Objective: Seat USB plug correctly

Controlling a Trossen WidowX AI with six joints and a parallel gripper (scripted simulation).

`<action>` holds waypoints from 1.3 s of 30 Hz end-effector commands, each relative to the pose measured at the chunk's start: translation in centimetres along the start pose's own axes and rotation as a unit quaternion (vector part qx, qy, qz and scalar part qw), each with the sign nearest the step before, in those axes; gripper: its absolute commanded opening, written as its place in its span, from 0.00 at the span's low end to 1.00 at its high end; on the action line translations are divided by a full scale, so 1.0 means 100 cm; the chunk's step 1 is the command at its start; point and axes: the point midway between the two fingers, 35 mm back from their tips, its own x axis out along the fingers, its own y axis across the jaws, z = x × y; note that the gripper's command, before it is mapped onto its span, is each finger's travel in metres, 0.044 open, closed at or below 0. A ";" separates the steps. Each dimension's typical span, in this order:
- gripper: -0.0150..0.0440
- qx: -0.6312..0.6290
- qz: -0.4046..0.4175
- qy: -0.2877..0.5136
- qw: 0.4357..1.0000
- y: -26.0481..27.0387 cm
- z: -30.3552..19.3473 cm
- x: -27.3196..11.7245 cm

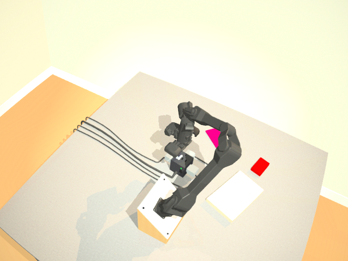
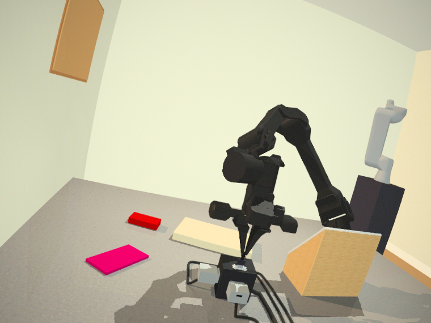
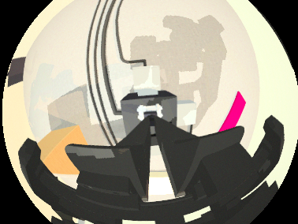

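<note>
The black power cube [image 1: 175,166] [image 2: 240,276] [image 3: 168,112] stands on the table with pale adapters on its sides. A white, bone-shaped piece [image 1: 179,157] [image 2: 239,267] [image 3: 158,112] lies on its top, around or beside the plug's place. My gripper [image 2: 243,257] [image 3: 151,121] points down at the cube's top, its fingertips together on the small dark USB plug [image 2: 241,261]. Only a little of the plug shows below the fingertips. Its depth in the socket and which way round it is cannot be told. In the top view the gripper's body hides the fingertips.
Cables [image 1: 123,146] [image 2: 273,298] [image 3: 88,63] run from the cube. The wedge-shaped arm base [image 1: 153,221] [image 2: 339,264] [image 3: 65,151] is near it. A cream slab [image 1: 236,195] [image 2: 205,238], red block [image 1: 259,166] [image 2: 144,221] and pink sheet [image 1: 213,136] [image 2: 117,259] [image 3: 234,112] lie on the table.
</note>
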 end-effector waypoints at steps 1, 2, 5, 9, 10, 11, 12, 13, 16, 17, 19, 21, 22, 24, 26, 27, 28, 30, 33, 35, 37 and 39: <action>0.25 -0.002 0.000 0.000 1.000 0.000 0.000 0.001; 0.25 -0.002 0.000 0.000 1.000 0.000 0.000 0.001; 0.25 -0.002 0.000 0.000 1.000 0.000 0.000 0.001; 0.25 -0.002 -0.001 0.000 1.000 0.000 0.000 0.002; 0.25 -0.002 -0.001 0.000 1.000 0.000 0.000 0.002; 0.25 -0.002 -0.001 0.000 1.000 0.000 0.000 0.002; 0.25 -0.002 -0.001 0.000 1.000 0.000 0.000 0.002; 0.25 -0.002 -0.001 0.000 1.000 0.000 0.000 0.002; 0.25 -0.002 -0.001 0.000 1.000 0.000 0.000 0.003; 0.25 -0.002 -0.001 0.000 1.000 0.000 0.000 0.003; 0.25 -0.002 -0.001 0.000 1.000 0.000 0.000 0.003; 0.25 -0.002 -0.001 0.000 1.000 0.000 0.000 0.003; 0.25 -0.002 -0.001 0.000 1.000 0.000 0.000 0.003; 0.25 -0.002 -0.001 0.000 1.000 0.000 0.000 0.004; 0.25 -0.002 -0.001 0.000 1.000 0.000 0.000 0.004; 0.25 -0.002 -0.001 0.000 1.000 0.000 0.000 0.004; 0.25 -0.002 -0.001 0.000 1.000 0.000 0.000 0.004; 0.25 -0.002 -0.001 0.000 1.000 0.000 0.000 0.004; 0.25 -0.002 -0.001 0.000 1.000 0.000 0.000 0.005; 0.25 -0.002 -0.001 0.000 1.000 0.000 0.000 0.005; 0.25 -0.002 -0.001 0.000 1.000 0.000 0.000 0.005; 0.25 -0.002 -0.001 0.000 1.000 0.000 0.000 0.005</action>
